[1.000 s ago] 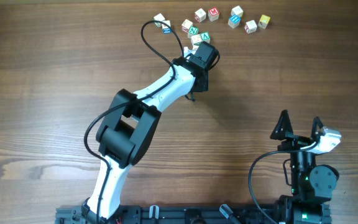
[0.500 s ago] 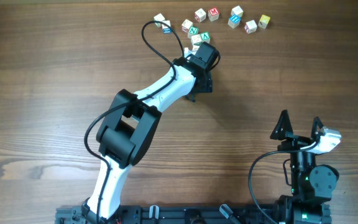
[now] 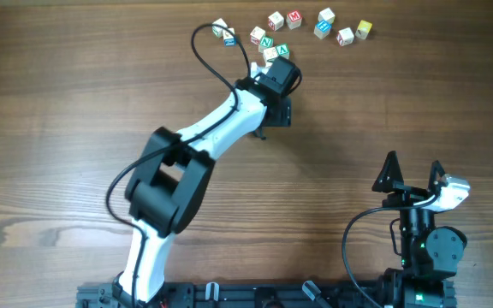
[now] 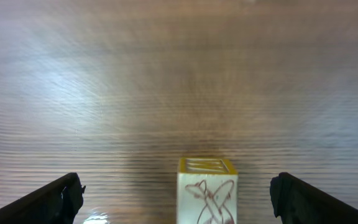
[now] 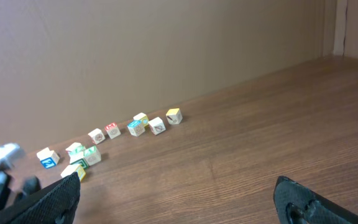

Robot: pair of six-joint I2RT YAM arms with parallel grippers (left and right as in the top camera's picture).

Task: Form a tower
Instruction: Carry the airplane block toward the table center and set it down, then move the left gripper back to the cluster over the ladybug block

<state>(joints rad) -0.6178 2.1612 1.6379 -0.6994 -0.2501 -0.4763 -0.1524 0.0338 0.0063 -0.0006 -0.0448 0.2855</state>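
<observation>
Left gripper point(image 4: 175, 194) spread wide, pinching nothing; yellow-topped block point(image 4: 207, 186) stood free between its fingers point(image 4: 55, 199), apparently on the table, base hidden. Right gripper point(image 5: 176, 186) spread, idle, far off. Loose blocks point(image 3: 294, 16) beyond fingertips lay unstacked.

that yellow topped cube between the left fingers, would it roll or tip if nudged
Probably won't roll: the yellow-topped cube has flat faces and square edges. It looks rigid and likely light, being a small printed block. Tipping is hard to judge, since its base is out of frame in the left wrist view.
</observation>
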